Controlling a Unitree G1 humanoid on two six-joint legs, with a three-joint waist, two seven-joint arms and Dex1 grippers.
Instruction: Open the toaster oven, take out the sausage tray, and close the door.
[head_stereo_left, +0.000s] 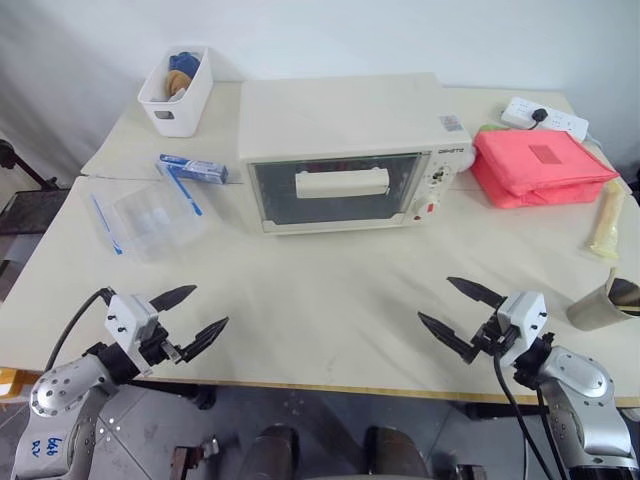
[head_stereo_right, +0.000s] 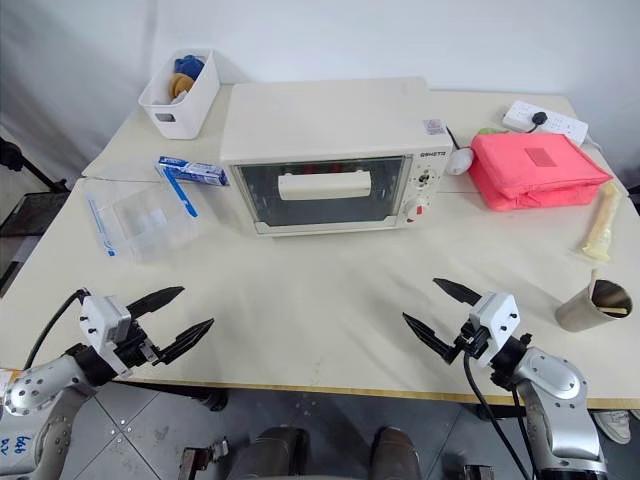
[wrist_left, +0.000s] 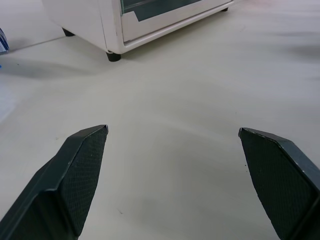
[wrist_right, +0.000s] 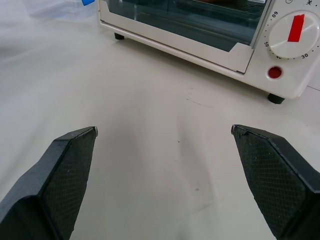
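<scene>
The cream-white toaster oven (head_stereo_left: 345, 120) stands at the middle back of the table, knobs and a red button at its right. Its glass door (head_stereo_left: 335, 195) is closed, the bar handle (head_stereo_left: 342, 183) across the front. The dark glass hides the sausage tray. My left gripper (head_stereo_left: 211, 306) hovers open and empty over the table's front left, well short of the oven. My right gripper (head_stereo_left: 434, 298) hovers open and empty at the front right. The left wrist view has the oven's lower left corner (wrist_left: 116, 40) ahead; the right wrist view shows the timer knob (wrist_right: 292, 29).
A white bin (head_stereo_left: 176, 90) sits at the back left, with a blue box (head_stereo_left: 193, 169) and a clear plastic box (head_stereo_left: 150, 220) left of the oven. A red pouch (head_stereo_left: 540, 168) and power strip (head_stereo_left: 545, 117) lie to the right. A metal cup (head_stereo_left: 605, 303) stands near the right edge.
</scene>
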